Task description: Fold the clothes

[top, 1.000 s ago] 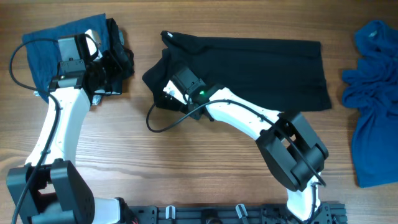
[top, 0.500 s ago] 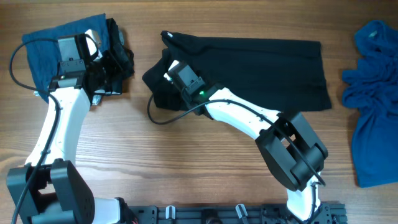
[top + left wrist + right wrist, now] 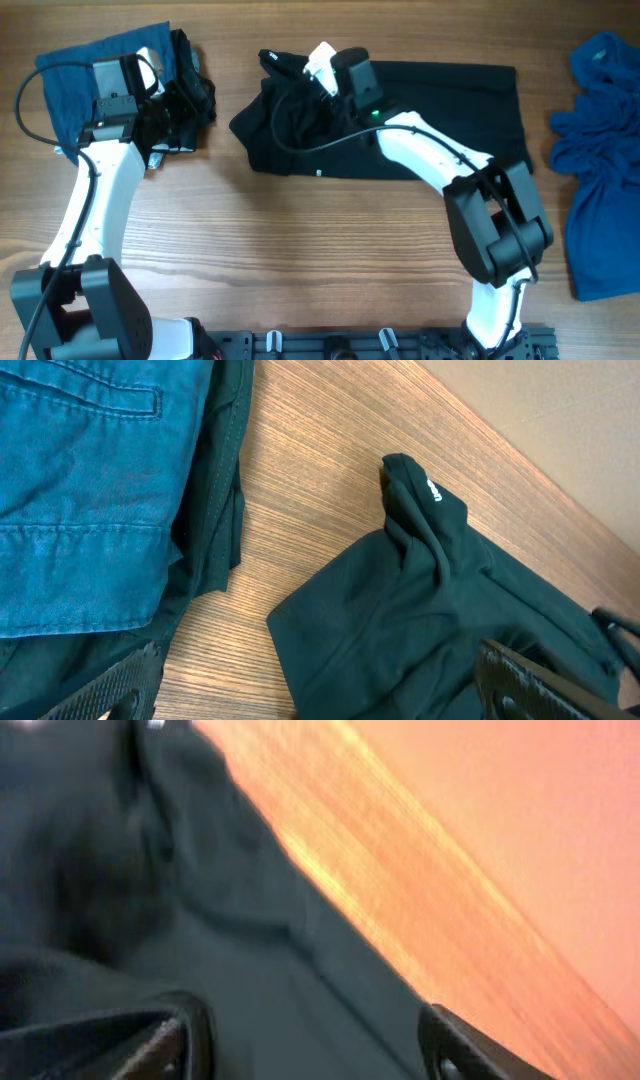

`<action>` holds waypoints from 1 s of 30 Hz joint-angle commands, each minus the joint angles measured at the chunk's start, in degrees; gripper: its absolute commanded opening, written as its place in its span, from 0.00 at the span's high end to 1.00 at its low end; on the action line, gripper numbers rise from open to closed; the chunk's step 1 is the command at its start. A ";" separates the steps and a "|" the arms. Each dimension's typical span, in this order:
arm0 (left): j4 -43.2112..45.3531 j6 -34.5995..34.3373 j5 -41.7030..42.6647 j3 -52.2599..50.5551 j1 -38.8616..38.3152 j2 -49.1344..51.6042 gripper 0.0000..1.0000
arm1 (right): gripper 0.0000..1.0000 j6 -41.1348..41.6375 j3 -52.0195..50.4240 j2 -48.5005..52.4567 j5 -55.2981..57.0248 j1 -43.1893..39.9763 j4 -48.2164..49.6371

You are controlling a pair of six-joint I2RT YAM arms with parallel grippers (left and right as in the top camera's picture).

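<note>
Finds the black polo (image 3: 440, 110) spread across the far middle of the table (image 3: 300, 250), left end bunched. Puts the right gripper (image 3: 322, 62) just above that bunched end, jaws parted, nothing visibly pinched. Shows the left gripper (image 3: 325, 680) wide open and empty at the dark teal garment (image 3: 70, 75), apart from the polo across bare wood.

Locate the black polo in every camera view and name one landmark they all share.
Overhead: the black polo lies spread across the upper middle.
Left wrist: it fills the lower right, with the collar end toward the top.
Right wrist: it is the blurred dark cloth covering the left and bottom.
Shared landmark: the wooden table bordering the polo's edge.
</note>
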 commanded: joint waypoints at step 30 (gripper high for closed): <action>0.00 1.33 0.87 0.48 -0.11 -1.38 0.00 | 0.38 9.73 1.31 1.25 -7.76 8.28 -19.19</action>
